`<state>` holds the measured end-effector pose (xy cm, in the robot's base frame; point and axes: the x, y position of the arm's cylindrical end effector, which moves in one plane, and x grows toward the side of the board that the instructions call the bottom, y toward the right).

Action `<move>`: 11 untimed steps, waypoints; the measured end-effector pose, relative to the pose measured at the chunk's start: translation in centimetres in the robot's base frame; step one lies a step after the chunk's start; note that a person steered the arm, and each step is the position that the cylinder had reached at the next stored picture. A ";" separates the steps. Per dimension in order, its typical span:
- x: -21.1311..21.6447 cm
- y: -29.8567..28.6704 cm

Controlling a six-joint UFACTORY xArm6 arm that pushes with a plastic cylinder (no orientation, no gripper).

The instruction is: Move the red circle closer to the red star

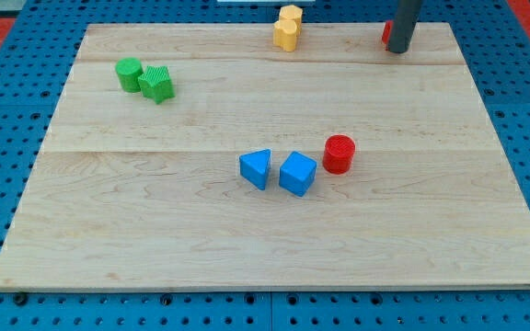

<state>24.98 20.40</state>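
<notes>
Red circle (339, 154) upright on the wooden board (155, 230), right of centre in the frame, just beside the blue cube (297, 174) at its lower left, a thin gap between them or perhaps none; hard to tell. Blue triangle (256, 169) further left in the same row. Red star (386, 35) far off at the upper right edge, mostly hidden behind the dark rod, only a red sliver showing. My tip (397, 51) moving past that sliver, touching or nearly so, well apart from the circle; nothing held, being a bare rod with no jaws. Yellow blocks (288, 28), two stacked close, at the top centre; green blocks (144, 78), a pair, at the upper left. Circle likely light, rigid and smooth-sided, apt to slide easily on the wood and to roll off a glancing contact. No grasp possible: best contact judged at its lower-left flank, on the side away from the star, pushed squarely through its centre toward the upper right, the cube close by leaving little room.
</notes>
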 end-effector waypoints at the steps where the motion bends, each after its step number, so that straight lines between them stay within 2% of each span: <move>1: 10.7 1.1; 2: 23.4 1.5; 3: 28.9 -3.5; 4: 23.2 -7.9; 5: 17.5 -9.0; 6: 21.1 -6.7; 7: 24.4 -10.4; 8: 19.9 -14.5; 9: 14.0 -11.8; 10: 8.4 -11.5; 11: 4.8 -8.6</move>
<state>29.77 11.77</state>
